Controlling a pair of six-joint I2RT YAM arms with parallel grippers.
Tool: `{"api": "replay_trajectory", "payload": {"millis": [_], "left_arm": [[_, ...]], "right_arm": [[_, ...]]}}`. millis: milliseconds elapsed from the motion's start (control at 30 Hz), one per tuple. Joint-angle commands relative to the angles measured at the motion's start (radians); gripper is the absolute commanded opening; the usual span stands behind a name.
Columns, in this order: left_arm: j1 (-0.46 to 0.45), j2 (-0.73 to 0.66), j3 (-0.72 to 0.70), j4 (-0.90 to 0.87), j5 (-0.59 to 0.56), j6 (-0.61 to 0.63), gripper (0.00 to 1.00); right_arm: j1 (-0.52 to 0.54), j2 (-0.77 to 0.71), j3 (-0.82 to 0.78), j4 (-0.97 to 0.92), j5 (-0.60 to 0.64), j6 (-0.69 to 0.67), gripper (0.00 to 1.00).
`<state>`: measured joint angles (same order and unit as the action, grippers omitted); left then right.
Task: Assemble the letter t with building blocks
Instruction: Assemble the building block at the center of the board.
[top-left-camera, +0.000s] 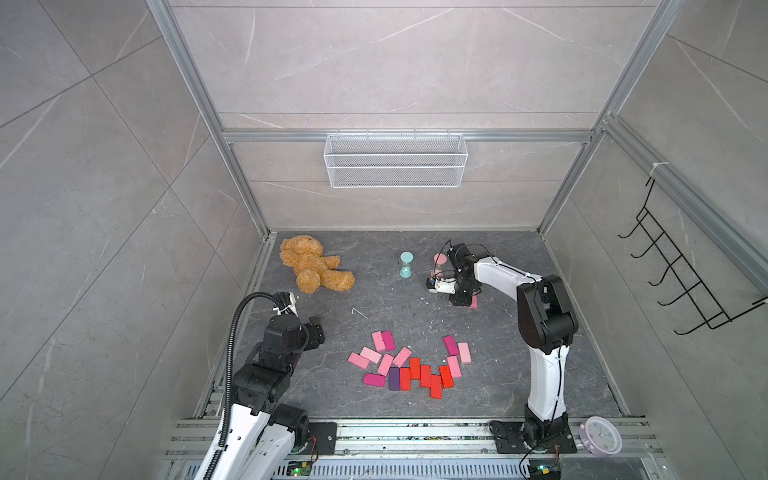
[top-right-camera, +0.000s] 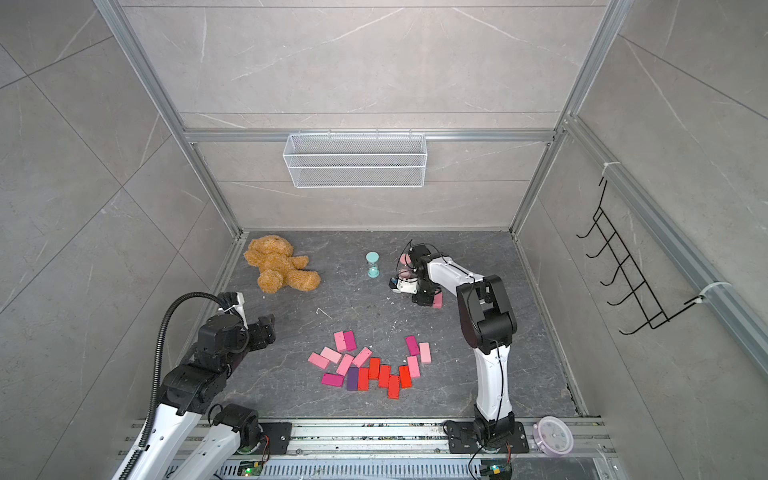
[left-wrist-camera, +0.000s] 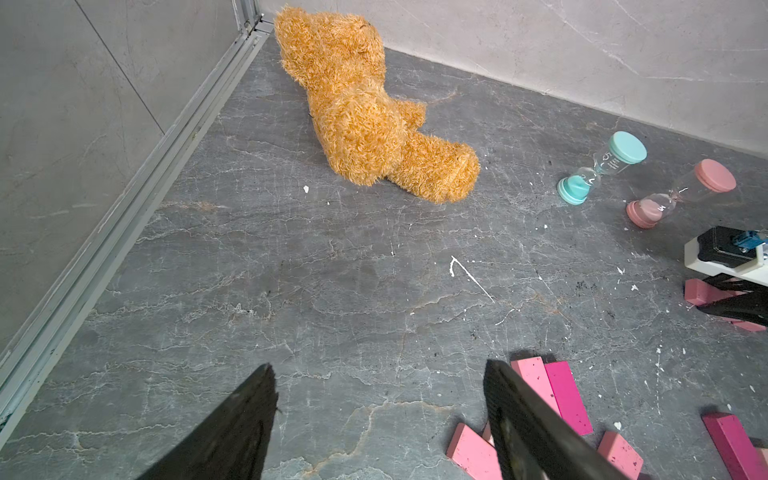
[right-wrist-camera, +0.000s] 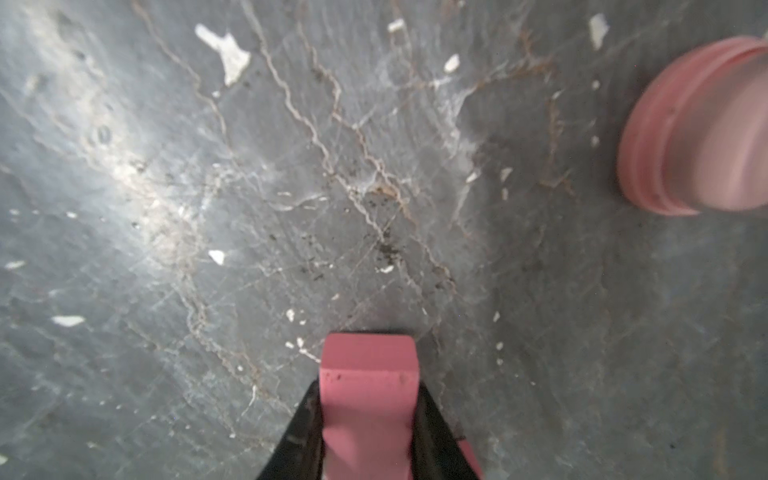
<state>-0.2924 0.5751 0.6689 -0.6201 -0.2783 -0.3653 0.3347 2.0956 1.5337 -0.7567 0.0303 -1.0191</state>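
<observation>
Several building blocks (top-left-camera: 409, 365) (top-right-camera: 370, 365), light pink, magenta, red and one purple, lie loosely clustered on the dark floor at the front middle. My right gripper (top-left-camera: 463, 300) (right-wrist-camera: 369, 415) is shut on a light pink block (right-wrist-camera: 368, 374) (top-left-camera: 473, 302), low over the floor beside the pink hourglass (right-wrist-camera: 698, 133). A sliver of another pink block (right-wrist-camera: 469, 457) shows beside one finger. My left gripper (left-wrist-camera: 379, 365) (top-left-camera: 316, 328) hangs open and empty, left of the cluster; pink and magenta blocks (left-wrist-camera: 565, 395) lie just past one fingertip.
A brown teddy bear (top-left-camera: 313, 266) lies at the back left. A teal hourglass (top-left-camera: 406, 264) and the pink hourglass (top-left-camera: 439, 266) stand at the back middle. A wire basket (top-left-camera: 395, 160) hangs on the back wall. A small clock (top-left-camera: 602, 434) lies by the right arm's base.
</observation>
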Motion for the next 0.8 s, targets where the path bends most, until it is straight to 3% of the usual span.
{"api": "replay_trajectory", "payload": {"millis": [0,767], "left_arm": [[-0.002,-0.004,0.002,0.029,0.011,0.026,0.81],[-0.002,-0.001,0.002,0.032,0.014,0.026,0.82]], "right_arm": [[0.007,0.025,-0.028,-0.016,0.026,-0.025,0.07],[0.008,0.003,-0.054,-0.036,0.029,-0.042,0.13]]}}
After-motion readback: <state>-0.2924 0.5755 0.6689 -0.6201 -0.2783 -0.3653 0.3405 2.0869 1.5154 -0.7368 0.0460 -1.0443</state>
